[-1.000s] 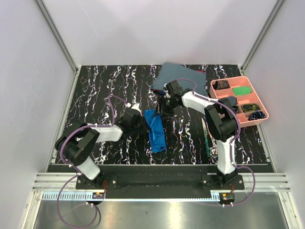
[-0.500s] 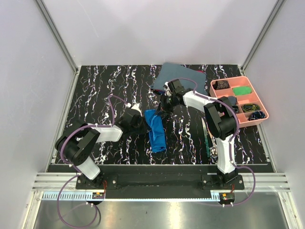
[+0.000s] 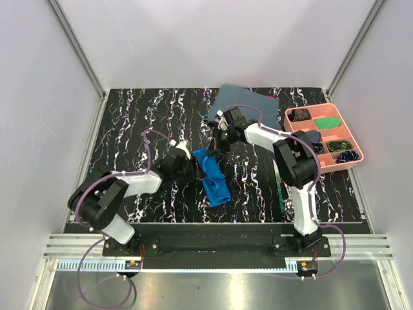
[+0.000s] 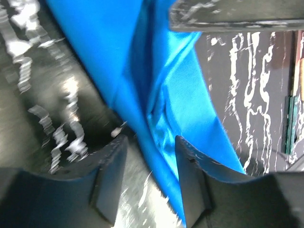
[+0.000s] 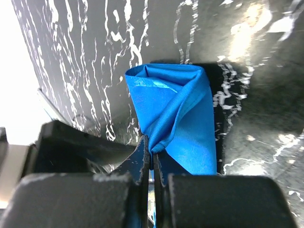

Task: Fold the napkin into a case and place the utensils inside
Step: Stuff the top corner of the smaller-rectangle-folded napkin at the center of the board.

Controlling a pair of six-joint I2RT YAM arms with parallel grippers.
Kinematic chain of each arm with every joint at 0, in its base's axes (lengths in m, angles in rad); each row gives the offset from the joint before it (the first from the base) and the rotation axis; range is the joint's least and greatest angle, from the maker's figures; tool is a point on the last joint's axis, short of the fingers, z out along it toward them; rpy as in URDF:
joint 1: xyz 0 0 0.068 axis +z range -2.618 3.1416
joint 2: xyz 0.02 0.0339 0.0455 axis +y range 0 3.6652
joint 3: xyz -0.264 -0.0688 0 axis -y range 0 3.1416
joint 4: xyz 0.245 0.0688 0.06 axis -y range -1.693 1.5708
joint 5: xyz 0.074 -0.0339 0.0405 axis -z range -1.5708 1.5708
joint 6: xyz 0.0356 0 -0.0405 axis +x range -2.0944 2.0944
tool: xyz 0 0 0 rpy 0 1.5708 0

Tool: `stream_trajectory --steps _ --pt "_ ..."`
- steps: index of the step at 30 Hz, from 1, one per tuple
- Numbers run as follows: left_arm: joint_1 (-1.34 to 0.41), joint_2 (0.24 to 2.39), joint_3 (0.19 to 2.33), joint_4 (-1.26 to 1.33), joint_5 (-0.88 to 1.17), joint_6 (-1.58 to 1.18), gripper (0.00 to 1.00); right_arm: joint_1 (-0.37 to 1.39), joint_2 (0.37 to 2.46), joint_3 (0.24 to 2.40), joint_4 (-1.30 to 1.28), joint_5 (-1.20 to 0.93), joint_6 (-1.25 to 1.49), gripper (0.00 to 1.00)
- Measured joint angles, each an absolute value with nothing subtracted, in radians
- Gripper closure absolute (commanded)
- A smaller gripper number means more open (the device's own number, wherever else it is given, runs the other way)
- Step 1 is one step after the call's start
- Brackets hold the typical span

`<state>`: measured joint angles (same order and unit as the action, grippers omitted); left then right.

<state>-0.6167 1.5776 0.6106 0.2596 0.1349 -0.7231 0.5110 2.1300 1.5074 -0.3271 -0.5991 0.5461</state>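
The bright blue napkin (image 3: 216, 184) lies on the black marbled table, folded into a narrow, rumpled strip, a rough case. My right gripper (image 3: 218, 144) is at its far end. In the right wrist view, this gripper (image 5: 151, 153) is shut on a bunched fold of the napkin (image 5: 176, 111). My left gripper (image 3: 193, 166) sits at the strip's left side. Its jaws (image 4: 149, 164) stand open, and the napkin's edge (image 4: 164, 90) runs loosely between them. The utensils (image 3: 282, 188), one with a green handle, lie by the right arm's base, partly hidden by it, and show at the edge of the left wrist view (image 4: 290, 124).
A dull grey-blue cloth (image 3: 248, 103) lies at the back of the table. A pink compartment tray (image 3: 353, 146) with small items stands at the right. White walls and metal frame posts enclose the table.
The right gripper has closed on the napkin's far end. The left gripper has opened and let go of the cloth. The strip has shifted slightly and lies more slanted.
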Motion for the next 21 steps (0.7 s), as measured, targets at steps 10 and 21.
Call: stream_trajectory --steps 10,21 --pt "-0.465 1.585 0.729 0.068 0.17 -0.673 0.66 0.52 2.16 1.532 -0.365 -0.667 0.444 1.0" --pt "-0.454 1.771 0.862 0.112 0.21 -0.678 0.73 0.525 2.165 1.551 -0.407 -0.732 0.392 1.0"
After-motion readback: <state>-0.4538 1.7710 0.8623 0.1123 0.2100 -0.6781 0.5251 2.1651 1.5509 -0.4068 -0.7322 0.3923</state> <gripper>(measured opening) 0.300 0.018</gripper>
